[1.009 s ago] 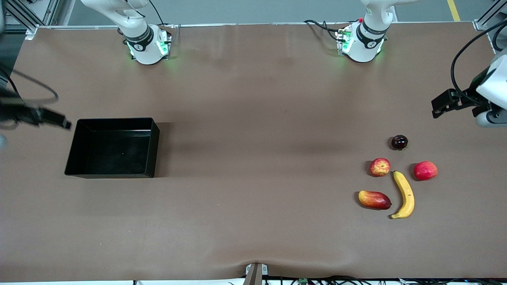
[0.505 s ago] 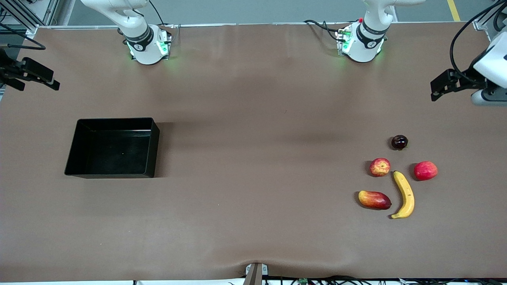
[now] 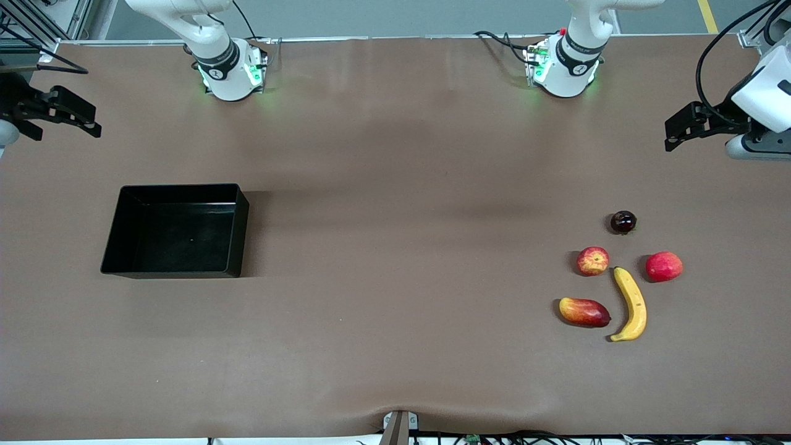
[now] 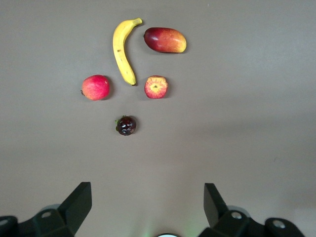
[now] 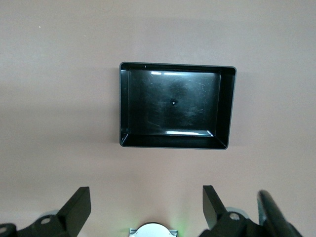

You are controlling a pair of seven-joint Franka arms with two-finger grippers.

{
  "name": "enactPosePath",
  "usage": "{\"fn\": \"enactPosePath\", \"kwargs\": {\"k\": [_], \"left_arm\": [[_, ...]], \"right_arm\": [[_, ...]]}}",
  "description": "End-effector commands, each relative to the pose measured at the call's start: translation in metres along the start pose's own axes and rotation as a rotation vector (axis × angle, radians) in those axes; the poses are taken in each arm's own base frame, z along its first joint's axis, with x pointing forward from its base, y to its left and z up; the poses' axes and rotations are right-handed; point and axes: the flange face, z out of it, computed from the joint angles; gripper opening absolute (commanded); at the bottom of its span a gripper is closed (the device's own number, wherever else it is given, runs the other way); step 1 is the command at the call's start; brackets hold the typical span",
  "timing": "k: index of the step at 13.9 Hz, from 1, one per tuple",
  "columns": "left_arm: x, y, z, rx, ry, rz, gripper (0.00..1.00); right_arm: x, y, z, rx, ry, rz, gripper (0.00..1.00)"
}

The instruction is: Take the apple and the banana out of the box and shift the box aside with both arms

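The yellow banana (image 3: 631, 304) and the red apple with yellow streaks (image 3: 592, 260) lie side by side on the table toward the left arm's end. They also show in the left wrist view, the banana (image 4: 122, 51) and the apple (image 4: 156, 87). The black tray (image 3: 242, 228) sits empty toward the right arm's end and shows in the right wrist view (image 5: 224, 108). My left gripper (image 3: 670, 133) is open and empty, in the air over the table's edge at the left arm's end. My right gripper (image 3: 93, 122) is open and empty, over the table's edge at the right arm's end.
A plain red round fruit (image 3: 664, 266), an oblong red-and-yellow fruit (image 3: 584, 311) and a small dark round fruit (image 3: 623, 222) lie around the banana and apple. The brown table surface (image 3: 401, 247) stretches bare between the tray and the fruits.
My right gripper has swung away from beside the tray, out over the table's edge. My left gripper has drifted a little toward the bases' side. The fruits and tray have not moved.
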Motion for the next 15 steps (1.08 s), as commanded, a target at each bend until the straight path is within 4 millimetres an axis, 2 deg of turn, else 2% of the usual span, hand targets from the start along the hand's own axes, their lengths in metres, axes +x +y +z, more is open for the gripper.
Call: {"fn": "enactPosePath", "kwargs": {"k": [1,2,6,15], "left_arm": [[-0.007,0.003,-0.004,-0.021,0.001,0.007,1.0],[-0.006,0.004,-0.004,-0.021,-0.001,0.006,1.0],[-0.005,0.005,-0.001,-0.019,-0.004,0.002,1.0],[-0.005,0.005,-0.001,-0.019,-0.007,0.001,1.0]], "right_arm": [[-0.006,0.009,-0.002,-0.011,0.02,0.002,1.0],[-0.006,0.018,-0.001,-0.008,0.021,0.019,1.0],[-0.007,0.026,0.0,-0.007,0.013,0.036,1.0],[-0.007,0.026,0.002,-0.005,0.01,0.035,1.0]]}}
